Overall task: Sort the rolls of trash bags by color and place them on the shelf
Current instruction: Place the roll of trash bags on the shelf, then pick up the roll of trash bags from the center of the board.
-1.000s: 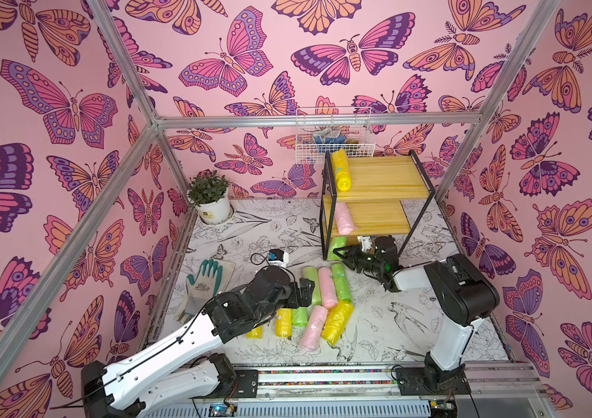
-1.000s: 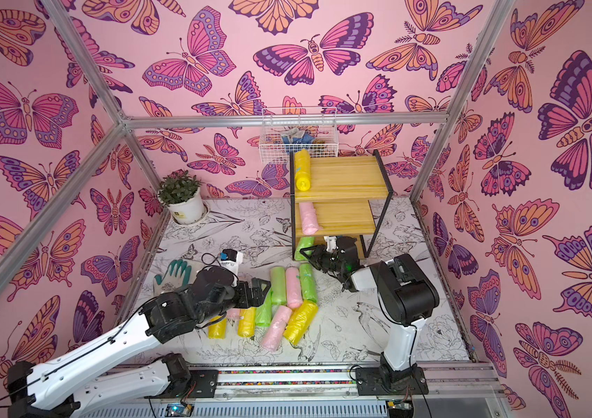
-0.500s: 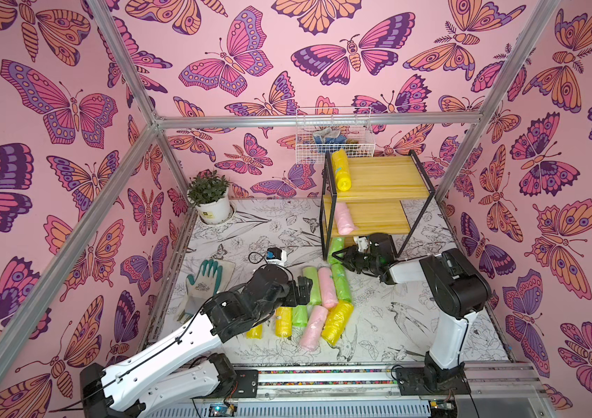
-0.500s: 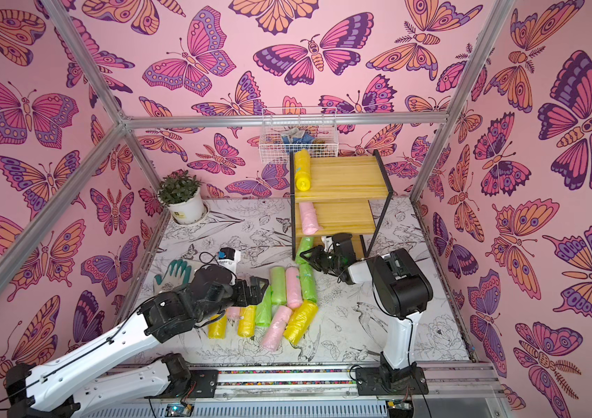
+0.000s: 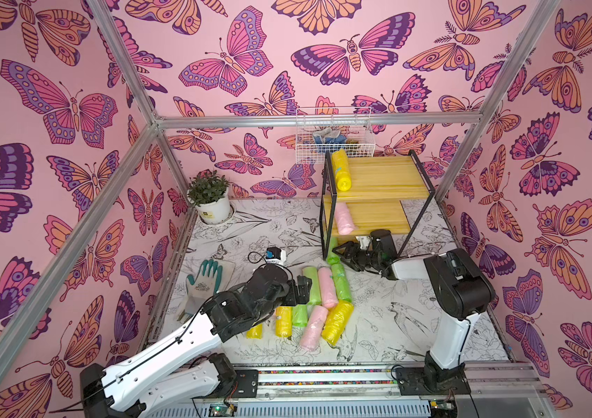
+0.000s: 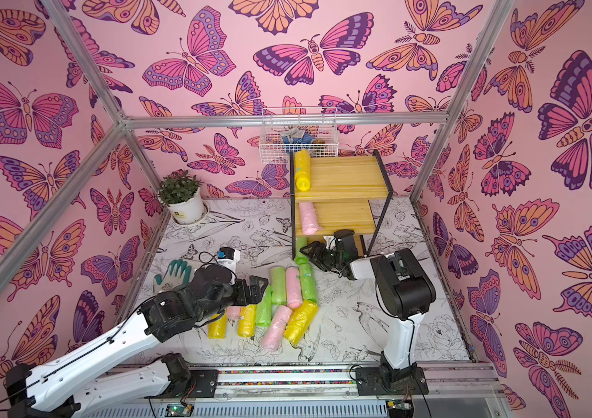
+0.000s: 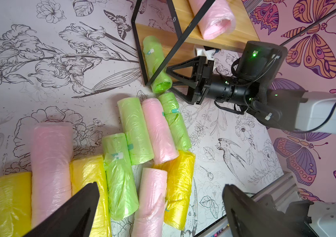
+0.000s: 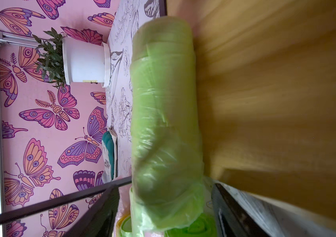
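Floral mat [image 5: 395,318], butterfly walls [image 5: 70,108]. My right pincer [image 7: 170,79]: jaws apart astride the end of a green roll [image 8: 163,123], gaps both sides, no grip. That roll lies on the shelf [image 5: 381,181], bottom board. My left pincer [image 5: 303,286]: spread wide, empty, above the loose rolls [image 7: 134,131] on the mat.

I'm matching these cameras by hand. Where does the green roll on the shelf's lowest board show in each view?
Top view: green roll at the left end of the shelf, near frame centre.
Top view: same place, near frame centre.
Left wrist: crossed by the shelf's black frame bar.
Right wrist: close up, filling the middle, against the board.
Shared landmark: the shelf's yellow wooden boards.
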Controlling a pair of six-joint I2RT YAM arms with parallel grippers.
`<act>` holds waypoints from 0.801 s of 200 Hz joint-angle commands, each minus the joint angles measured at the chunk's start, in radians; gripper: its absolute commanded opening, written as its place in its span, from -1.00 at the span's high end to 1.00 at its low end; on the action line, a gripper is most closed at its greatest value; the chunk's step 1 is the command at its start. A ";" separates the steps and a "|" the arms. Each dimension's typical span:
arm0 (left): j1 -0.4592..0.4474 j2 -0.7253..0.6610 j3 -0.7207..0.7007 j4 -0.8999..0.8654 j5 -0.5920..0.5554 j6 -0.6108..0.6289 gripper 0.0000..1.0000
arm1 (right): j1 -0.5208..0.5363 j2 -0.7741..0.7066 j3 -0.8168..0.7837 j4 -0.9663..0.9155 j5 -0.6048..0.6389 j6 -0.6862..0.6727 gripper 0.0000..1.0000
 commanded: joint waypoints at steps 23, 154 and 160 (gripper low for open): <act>0.006 -0.001 0.013 -0.024 0.002 0.009 -1.00 | -0.005 -0.116 -0.021 -0.127 0.013 -0.067 -0.47; 0.006 0.030 0.002 -0.038 0.038 -0.073 -1.00 | 0.026 -0.487 -0.235 -0.508 0.112 -0.207 -0.55; 0.006 0.038 0.003 -0.040 0.042 -0.077 -1.00 | 0.040 -0.502 -0.241 -0.525 0.122 -0.213 -0.55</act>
